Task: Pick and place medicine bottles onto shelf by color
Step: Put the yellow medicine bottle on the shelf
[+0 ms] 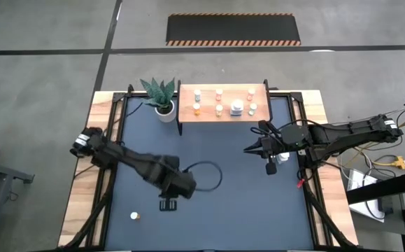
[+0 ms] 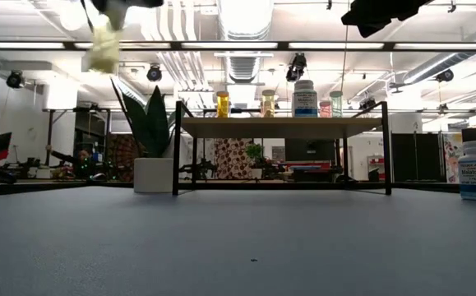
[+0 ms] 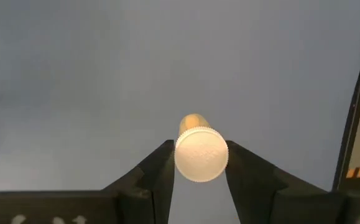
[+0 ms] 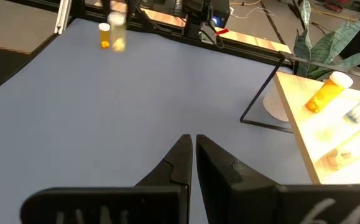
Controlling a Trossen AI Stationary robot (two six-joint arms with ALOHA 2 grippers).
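Note:
My left gripper (image 3: pixel 199 168) points straight down over the near left of the dark table, shut on a small medicine bottle (image 3: pixel 199 152) with a white cap and an orange-yellow body. The low view shows this bottle (image 2: pixel 103 48) high above the table. In the high view the arm hides it. Another orange bottle (image 1: pixel 135 216) stands on its base near the front left. The light-wood shelf (image 1: pixel 209 101) at the far edge carries several bottles. My right gripper (image 4: pixel 194 146) hovers shut at the right with nothing between its fingers. My left gripper pinches the bottle's white cap (image 3: pixel 183 158) between its two fingers, one on each side of the cap. The fingers come from above and point down. The bottle hangs upright below them, cap up, lifted clear of the table.
A white plant pot (image 1: pixel 164 112) with a green plant stands left of the shelf. A larger white bottle (image 1: pixel 272 168) with a blue label stands on the table under my right arm. The middle of the dark tabletop (image 1: pixel 216 147) is bare.

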